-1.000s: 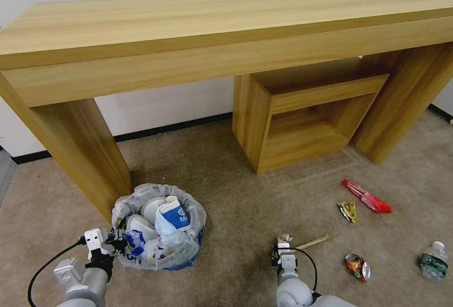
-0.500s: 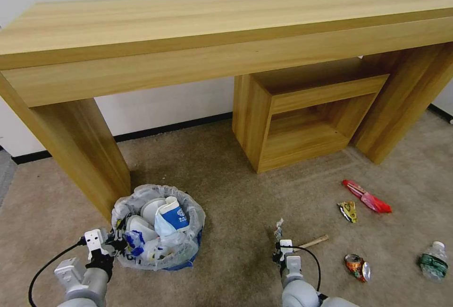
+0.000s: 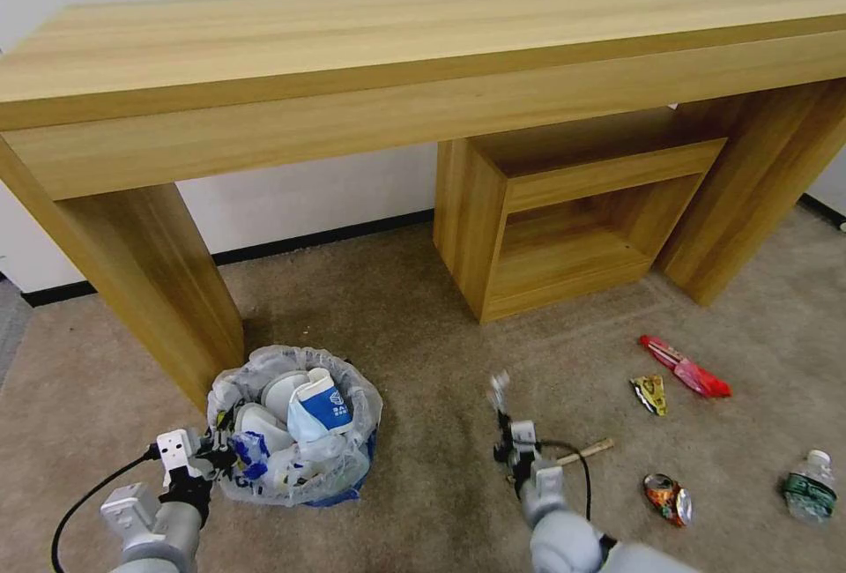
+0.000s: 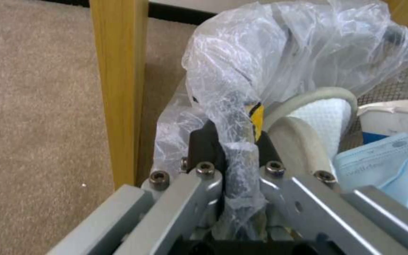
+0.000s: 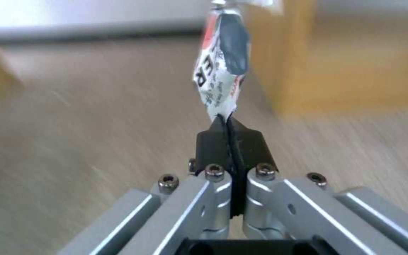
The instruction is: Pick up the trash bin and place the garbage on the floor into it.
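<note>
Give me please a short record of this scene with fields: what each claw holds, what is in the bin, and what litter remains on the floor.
left claw: shut on the bag-covered rim of the trash bin, which stands beside the desk leg
right claw: shut on a crumpled wrapper, raised off the carpet, right of the bin
bin contents: white slippers, blue-white cup
litter on floor: wooden stick, crushed can, yellow wrapper, red wrapper, plastic bottle
</note>
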Motion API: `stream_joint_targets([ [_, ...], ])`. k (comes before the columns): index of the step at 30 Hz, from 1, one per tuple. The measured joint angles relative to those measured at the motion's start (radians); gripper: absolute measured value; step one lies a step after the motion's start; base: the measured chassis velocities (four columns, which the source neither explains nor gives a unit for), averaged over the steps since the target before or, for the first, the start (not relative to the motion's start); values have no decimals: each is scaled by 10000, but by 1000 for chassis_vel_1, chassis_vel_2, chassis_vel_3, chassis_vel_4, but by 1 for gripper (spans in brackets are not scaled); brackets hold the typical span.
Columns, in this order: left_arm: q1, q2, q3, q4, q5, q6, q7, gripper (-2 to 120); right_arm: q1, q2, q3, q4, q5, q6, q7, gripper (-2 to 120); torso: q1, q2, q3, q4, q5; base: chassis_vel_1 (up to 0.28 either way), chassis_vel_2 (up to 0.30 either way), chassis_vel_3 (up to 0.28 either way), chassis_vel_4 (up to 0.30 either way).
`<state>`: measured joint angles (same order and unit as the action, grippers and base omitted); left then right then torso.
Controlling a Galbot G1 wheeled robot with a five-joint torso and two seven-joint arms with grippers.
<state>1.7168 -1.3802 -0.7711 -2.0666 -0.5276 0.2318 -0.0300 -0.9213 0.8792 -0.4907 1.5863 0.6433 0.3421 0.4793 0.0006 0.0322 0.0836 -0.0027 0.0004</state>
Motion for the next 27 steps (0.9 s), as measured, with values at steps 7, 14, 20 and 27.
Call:
stream_joint_targets([
  [7, -31, -5, 41, -103, 36, 49, -17, 3, 2090, -940, -810, 2089, 686, 623, -1595, 0, -1, 0, -3, 4, -9, 0, 0, 0, 0],
  [14, -21, 31, 5, -228, 30, 117, -58, 3, 4469, -1339, -3033, 3153, 1764, 760, -2451, 0, 0, 0, -3, 4, -6, 0, 0, 0, 0],
  [20, 0, 15, -32, -284, 26, 123, -69, 3, 6736, -1136, -5379, 3624, 2367, 586, -2395, 0, 0, 0, -3, 6, -7, 0, 0, 0, 0],
  [27, -54, -24, -49, -308, 19, 123, -75, 3, 7973, -838, -6976, 4028, 2850, 264, -2072, 0, 0, 0, -3, 4, -4, 0, 0, 0, 0],
])
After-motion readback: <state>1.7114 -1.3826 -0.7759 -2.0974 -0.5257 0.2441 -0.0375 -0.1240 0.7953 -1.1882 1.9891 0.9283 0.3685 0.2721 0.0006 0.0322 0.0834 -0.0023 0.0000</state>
